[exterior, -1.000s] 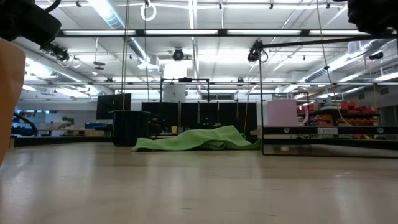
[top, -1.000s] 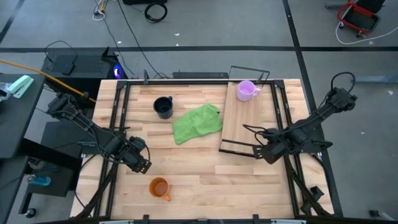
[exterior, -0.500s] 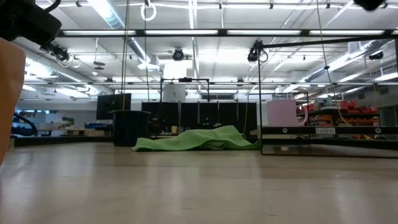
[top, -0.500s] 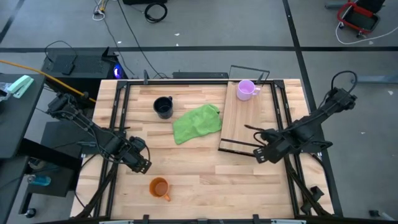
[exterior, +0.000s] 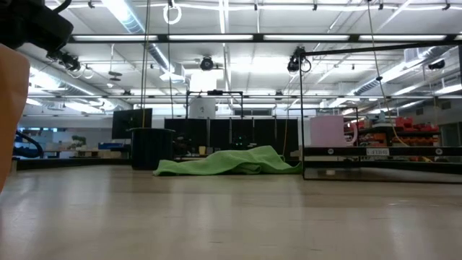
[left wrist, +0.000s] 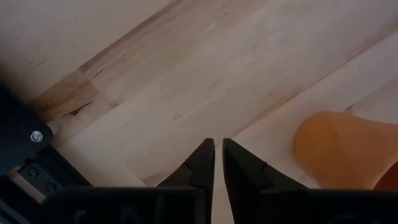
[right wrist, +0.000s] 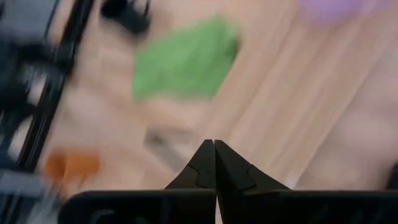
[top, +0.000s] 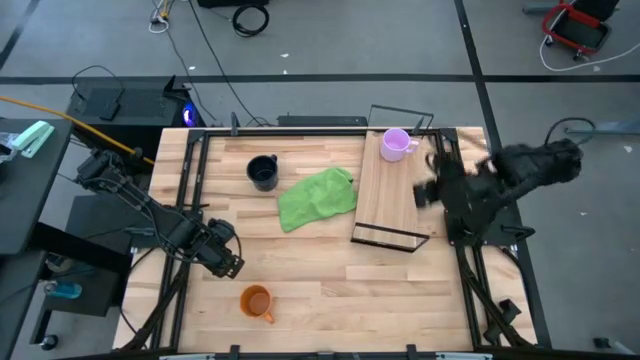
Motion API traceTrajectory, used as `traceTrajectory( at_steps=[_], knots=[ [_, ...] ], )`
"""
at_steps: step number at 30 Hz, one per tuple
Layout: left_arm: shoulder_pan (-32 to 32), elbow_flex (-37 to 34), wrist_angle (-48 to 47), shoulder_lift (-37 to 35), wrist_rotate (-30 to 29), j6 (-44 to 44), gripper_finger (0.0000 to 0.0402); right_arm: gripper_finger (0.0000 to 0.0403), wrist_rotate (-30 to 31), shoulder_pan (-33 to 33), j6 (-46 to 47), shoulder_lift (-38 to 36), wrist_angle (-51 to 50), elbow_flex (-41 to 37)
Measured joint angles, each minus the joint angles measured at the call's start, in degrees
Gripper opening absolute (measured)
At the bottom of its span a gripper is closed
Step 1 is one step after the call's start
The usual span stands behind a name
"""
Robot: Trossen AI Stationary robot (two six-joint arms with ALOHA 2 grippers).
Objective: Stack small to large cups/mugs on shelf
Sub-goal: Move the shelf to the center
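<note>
Seen from overhead: pale purple mug (top: 396,145) upright at the far end of the shelf (top: 388,205), alone on the board; dark mug (top: 263,173) on the tabletop (top: 330,285) at far left, just left of the crumpled green cloth (top: 317,197); orange mug (top: 257,302) at near left, well apart from the shelf. Left gripper (top: 230,265) low over the table just beyond the orange mug, fingers (left wrist: 202,163) drawn to a thin slit with nothing between them, the orange mug a soft blob cut off at the edge of its wrist view. Right gripper (top: 426,192) smeared by motion above the shelf's right edge, outline hard to make out from above; in its own wrist view, fingertips (right wrist: 209,158) pressed together and empty, with cloth, purple mug and orange mug reduced to blurred patches. From table height, only a sliver of the orange mug at the left border, the dark mug largely lost against the dim background, the purple mug a pale block behind the shelf's wire frame.
</note>
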Motion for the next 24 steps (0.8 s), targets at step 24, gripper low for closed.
traceTrajectory(
  at_steps=[24],
  knots=[
    [0.01, 0.0, 0.78, 0.0, -4.04, 1.46, 0.0036, 0.0, -21.24, -74.07, -48.45, 9.6, 8.16, -7.73]
  ],
)
